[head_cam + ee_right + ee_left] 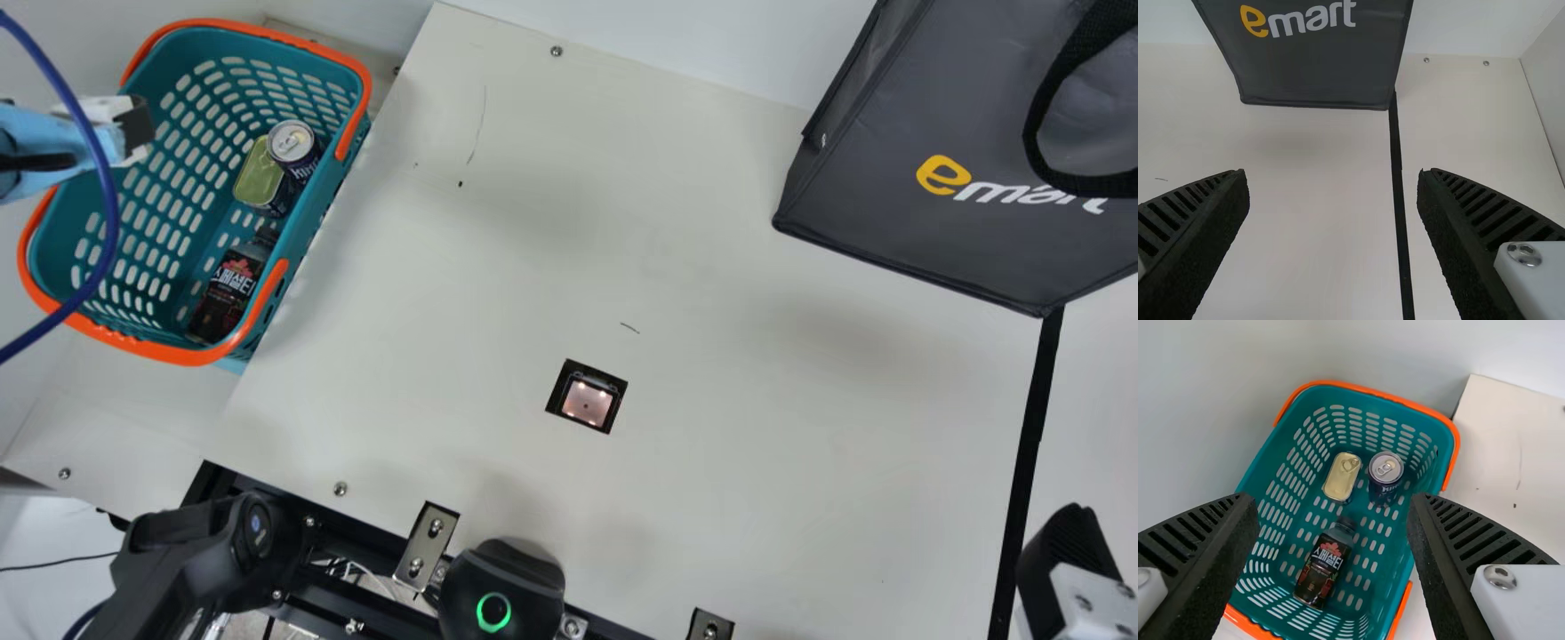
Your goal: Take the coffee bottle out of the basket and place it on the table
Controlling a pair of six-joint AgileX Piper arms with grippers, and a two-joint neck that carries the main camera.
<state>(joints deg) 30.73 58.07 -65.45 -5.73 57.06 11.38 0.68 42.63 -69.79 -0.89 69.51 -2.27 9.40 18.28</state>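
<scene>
Ring-lit housing: black (492, 600), at the near edge, with a glowing green circle.
Slotted bracket: metal (427, 545), two screws, just beside the housing.
Right claw: black and white (1067, 551), at the near right corner of the main view; released, its ribbed fingers well apart in the right wrist view.
Worktop: cream (711, 498), with scattered screws and short dark marks.
Square opening: dark-edged (587, 397), set in the worktop, a pinkish lit plate within.
Strip: black (1031, 427), running from the near edge up to the bag.
Coffee bottle: one (233, 289), dark, black cap, red-and-white print on its label; inside the basket, cap end towards the tins.
Shopping basket: teal lattice, orange handles (313, 224), beside the worktop's left edge.
Left claw: one (135, 126), above the basket; released, fingers spread wide.
Flat tin: gold pull-tab lid (1341, 477), in the basket.
Drinks can: dark blue, silver top (1385, 479), upright, just beside the flat tin.
Bag: dark grey (898, 116), black strap, at the far right of the worktop.
</scene>
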